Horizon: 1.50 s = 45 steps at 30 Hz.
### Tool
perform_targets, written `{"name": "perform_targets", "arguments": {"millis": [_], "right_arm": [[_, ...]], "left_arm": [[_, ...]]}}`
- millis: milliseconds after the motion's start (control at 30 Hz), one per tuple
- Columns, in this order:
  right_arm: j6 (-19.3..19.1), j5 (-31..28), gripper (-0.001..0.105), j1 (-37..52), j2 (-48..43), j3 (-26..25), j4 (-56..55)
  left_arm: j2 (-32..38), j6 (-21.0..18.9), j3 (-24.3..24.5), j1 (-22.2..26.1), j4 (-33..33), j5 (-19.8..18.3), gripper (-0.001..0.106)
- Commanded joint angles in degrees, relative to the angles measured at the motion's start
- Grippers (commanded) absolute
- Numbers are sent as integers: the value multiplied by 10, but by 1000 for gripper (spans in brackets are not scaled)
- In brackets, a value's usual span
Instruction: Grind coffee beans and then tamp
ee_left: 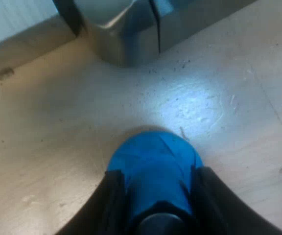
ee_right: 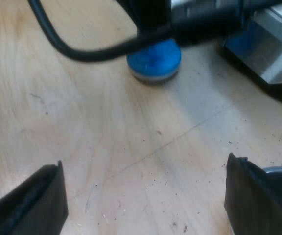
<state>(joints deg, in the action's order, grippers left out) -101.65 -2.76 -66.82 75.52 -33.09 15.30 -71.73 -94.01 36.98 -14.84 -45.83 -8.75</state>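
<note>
A blue tamper (ee_left: pixel 155 169) stands on the wooden table, and my left gripper (ee_left: pixel 155 196) is shut on it, one black finger (ee_left: pixel 112 200) pressed to each side. From the right wrist view the same blue tamper (ee_right: pixel 154 59) rests on the wood with the left arm directly above it. My right gripper (ee_right: pixel 146 198) hovers low over bare wood some way short of the tamper, its fingers (ee_right: pixel 35 200) spread wide with nothing between them.
The espresso machine's metal base (ee_left: pixel 126 34) stands just beyond the tamper, and its edge (ee_right: pixel 273 63) lies beside the tamper. A round grey object (ee_right: pixel 280 174) sits by one right fingertip. Coffee specks dot the wooden table (ee_right: pixel 106 132).
</note>
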Motion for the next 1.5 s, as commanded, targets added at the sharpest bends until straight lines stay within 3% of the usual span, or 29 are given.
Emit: {"name": "perform_targets", "arguments": {"millis": [33,100,167,267,333,433,567,600,667,900,1067,1133,1200,1500], "right_arm": [[-10,5,69,3,0,-4,8],[-10,5,69,3,0,-4,8],[-10,5,69,3,0,-4,8],[-10,5,69,3,0,-4,8],[-10,5,69,3,0,-4,8],[-5,5,69,3,0,-4,8],[7,5,69,3,-3,-4,6],[33,5,69,3,-12,-10,-12],[41,4,69,6,-23,-23,-45],[41,-14,69,15,-71,-106,-238],[41,-24,69,36,-107,-175,-353],[39,-42,69,41,-123,-193,-369],[39,-62,69,50,-142,-218,-378],[38,-76,69,88,-186,-284,-443]], "left_arm": [[-11,1,2,-1,7,11,0],[-19,1,2,-1,5,12,1],[-22,4,2,-1,3,11,10],[-22,5,2,-1,0,11,39],[-22,5,2,-1,-4,11,69],[-22,17,2,-1,-12,-1,89],[-18,20,6,-1,-29,-4,90],[-5,20,16,-1,-42,5,90],[12,20,24,-1,-43,15,90],[105,20,83,-1,-67,16,90],[133,14,103,-1,-72,16,90],[150,9,115,-1,-76,16,90],[203,2,161,-1,-105,16,90],[242,0,239,-1,-142,16,90]]}}
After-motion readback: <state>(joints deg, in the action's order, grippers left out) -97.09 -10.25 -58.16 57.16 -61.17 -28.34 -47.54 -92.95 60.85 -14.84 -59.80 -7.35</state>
